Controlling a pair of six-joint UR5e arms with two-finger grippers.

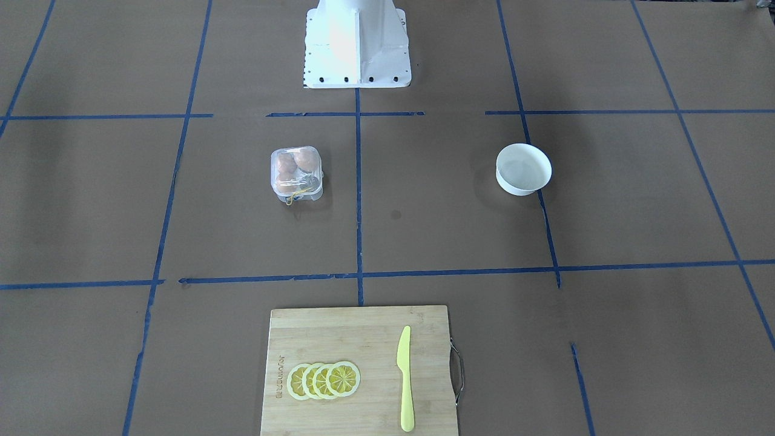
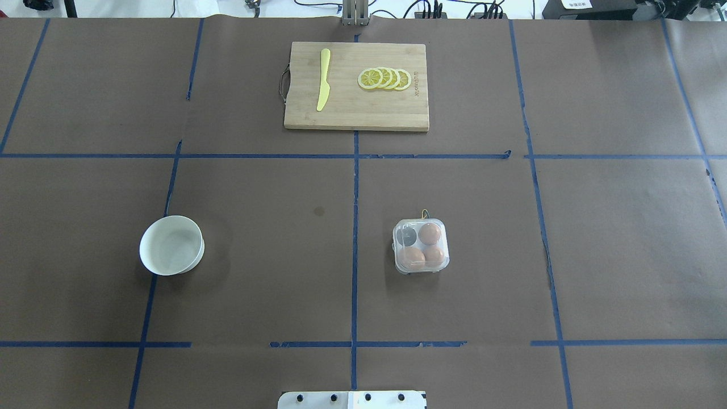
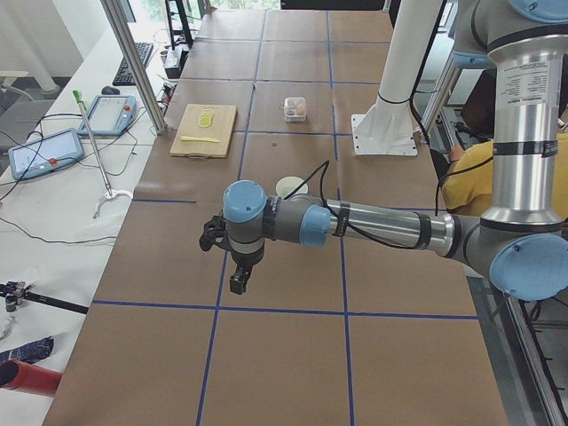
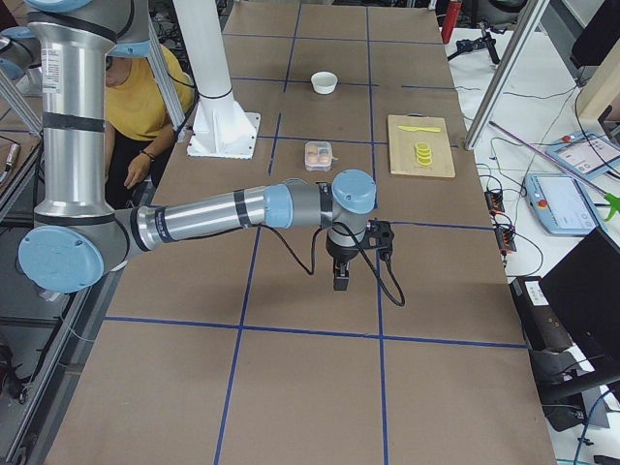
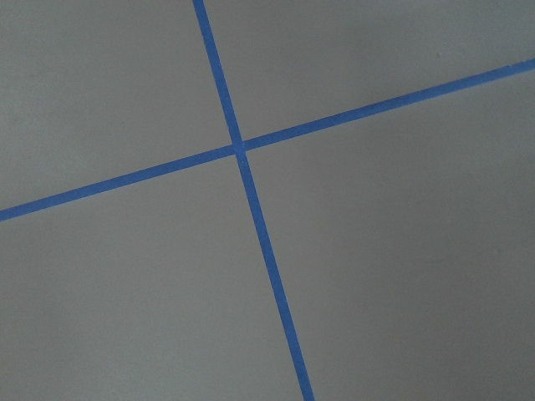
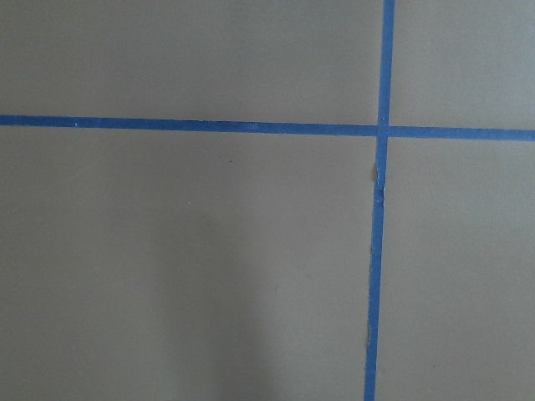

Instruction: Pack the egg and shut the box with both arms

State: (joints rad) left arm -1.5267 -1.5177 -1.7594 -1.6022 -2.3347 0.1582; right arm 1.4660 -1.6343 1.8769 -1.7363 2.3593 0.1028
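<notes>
The clear plastic box (image 2: 421, 246) stands right of the table's centre line, and it also shows in the front view (image 1: 296, 173). Its lid looks down over three orange-brown eggs (image 2: 430, 233); the fourth cup looks dark and empty. A bit of yellow string lies at its far side. My left gripper (image 3: 238, 282) shows only in the left side view, far from the box, above the bare table. My right gripper (image 4: 341, 281) shows only in the right side view, also away from the box. I cannot tell whether either is open or shut. Both wrist views show only brown paper and blue tape.
A round white bowl (image 2: 171, 245) stands on the left half of the table. A wooden cutting board (image 2: 356, 108) at the far edge carries yellow lemon slices (image 2: 385, 78) and a yellow knife (image 2: 324, 79). The white pedestal base (image 1: 357, 45) stands at the near edge.
</notes>
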